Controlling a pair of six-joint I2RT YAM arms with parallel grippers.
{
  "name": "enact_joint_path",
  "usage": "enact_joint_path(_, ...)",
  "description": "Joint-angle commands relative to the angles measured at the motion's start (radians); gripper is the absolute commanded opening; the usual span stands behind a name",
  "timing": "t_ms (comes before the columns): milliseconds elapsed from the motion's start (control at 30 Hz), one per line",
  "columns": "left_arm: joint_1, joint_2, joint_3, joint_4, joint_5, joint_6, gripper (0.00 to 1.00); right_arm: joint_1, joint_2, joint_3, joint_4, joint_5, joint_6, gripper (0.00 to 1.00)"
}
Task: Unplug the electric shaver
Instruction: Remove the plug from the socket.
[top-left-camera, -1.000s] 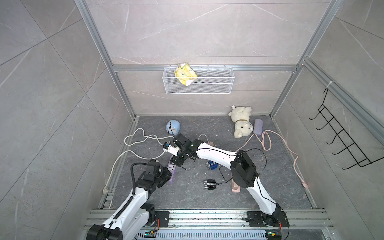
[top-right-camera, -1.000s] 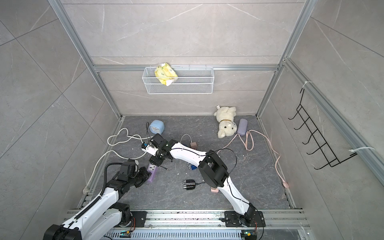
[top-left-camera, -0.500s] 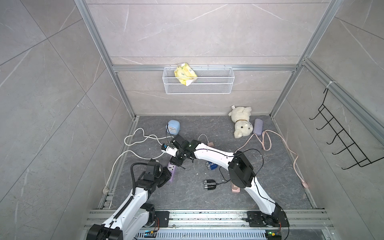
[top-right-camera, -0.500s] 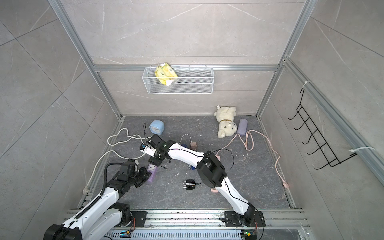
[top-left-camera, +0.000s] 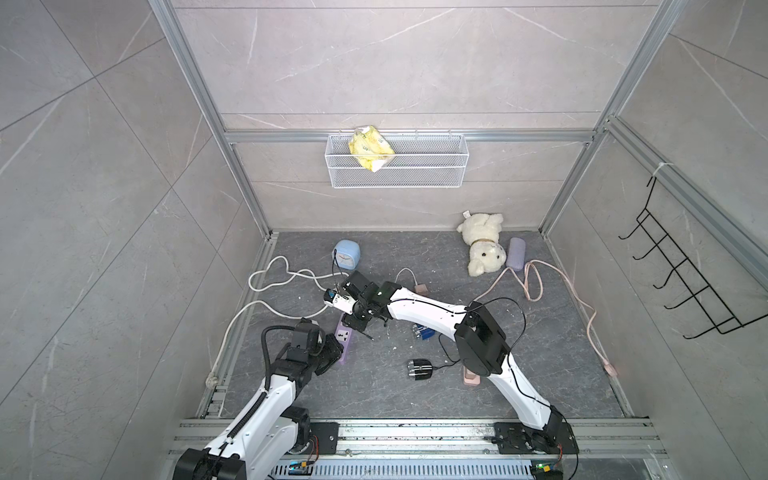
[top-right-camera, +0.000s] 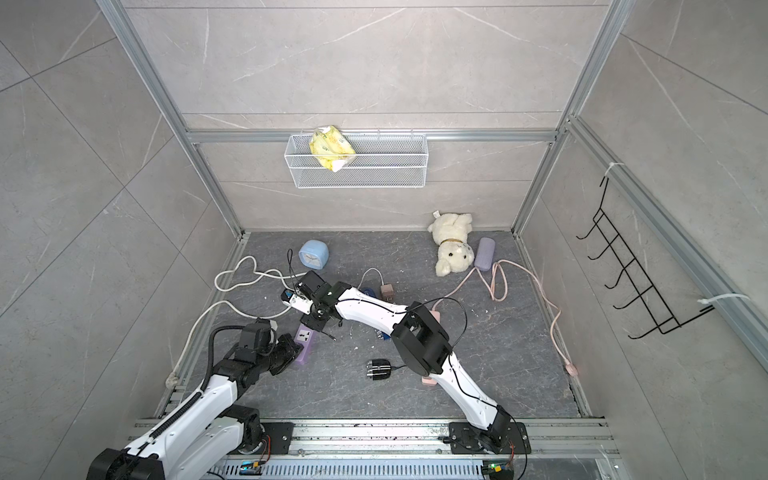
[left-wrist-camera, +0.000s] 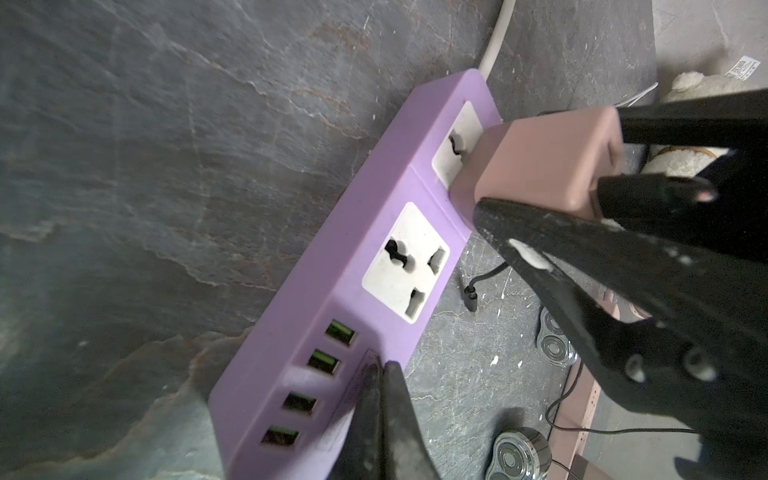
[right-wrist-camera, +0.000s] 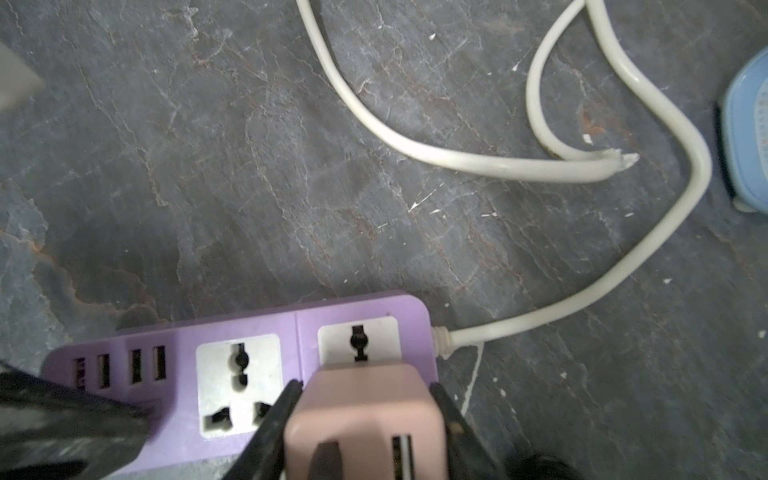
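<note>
Shaver (top-left-camera: 419, 369), black, lies on the slate floor (top-left-camera: 415, 253) well apart from the purple power strip (top-left-camera: 345, 338). It is off the strip's long side that faces the right arm. Its round silver heads are turned toward the strip, and a thin black lead leaves its other end.

A pink adapter (right-wrist-camera: 365, 419) sits plugged into the strip's end socket, the one next to the white cord (right-wrist-camera: 582, 303). The right gripper (right-wrist-camera: 365, 385) has its claw narrow and closed on that adapter, one black finger flat against each side. The left gripper (left-wrist-camera: 380, 368) is fully closed and holds nothing. Its paired tips press on the strip's opposite end, beside the four USB ports.

A loose black cable tip (left-wrist-camera: 469, 297) lies on the floor just beside the strip's middle socket.

The white cord leaves the strip's adapter end and loops over the floor beyond it. Past that loop, farther from the strip, stands a pale blue clock (top-left-camera: 347, 254). A cream teddy bear (top-left-camera: 482, 245) lies well apart from the strip, toward the back wall. High above the strip's level, a wire basket (top-left-camera: 415, 178) on that wall holds a yellow packet (top-left-camera: 370, 151).
</note>
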Motion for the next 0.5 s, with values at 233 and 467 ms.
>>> enact_joint_path(233, 0.004, 0.019, -0.025, -0.055, 0.000, -0.007, 0.00, 0.014, -0.087, -0.044, 0.040, -0.005, 0.044, 0.29)
enact_joint_path(467, 0.005, 0.017, -0.028, -0.060, -0.003, -0.007, 0.00, 0.013, -0.130, -0.032, 0.034, -0.010, 0.070, 0.28)
